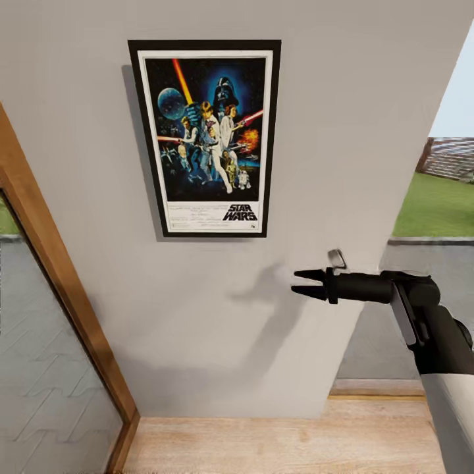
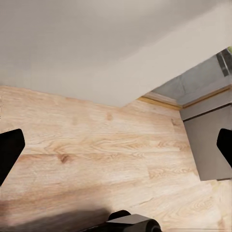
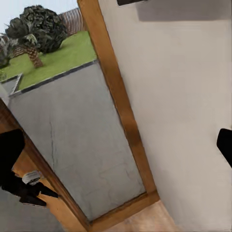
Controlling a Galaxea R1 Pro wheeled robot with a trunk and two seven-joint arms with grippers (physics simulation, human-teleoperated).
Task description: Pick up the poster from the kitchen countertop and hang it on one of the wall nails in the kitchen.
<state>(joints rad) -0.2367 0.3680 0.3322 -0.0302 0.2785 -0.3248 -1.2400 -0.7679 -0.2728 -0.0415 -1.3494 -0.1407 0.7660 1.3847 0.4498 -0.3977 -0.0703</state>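
The Star Wars poster [image 1: 205,138] hangs upright and flat against the pale wall [image 1: 217,316], with nothing gripping it. Its dark lower corner [image 3: 131,2] shows in the right wrist view. My right gripper [image 1: 295,281] is open and empty, below and to the right of the poster, fingertips pointing left, apart from the frame. A small metal nail-like piece [image 1: 336,258] sticks out of the top of that gripper. My left gripper [image 2: 116,150] is open and empty, facing the wooden floor [image 2: 96,145] at the wall's foot. The kitchen countertop is out of view.
A wooden door frame [image 1: 59,276] with a glass pane stands left of the wall section. The wall ends in a corner at the right, beyond which lie grey paving and a lawn [image 1: 434,204]. A grey cabinet side [image 2: 208,145] stands on the floor.
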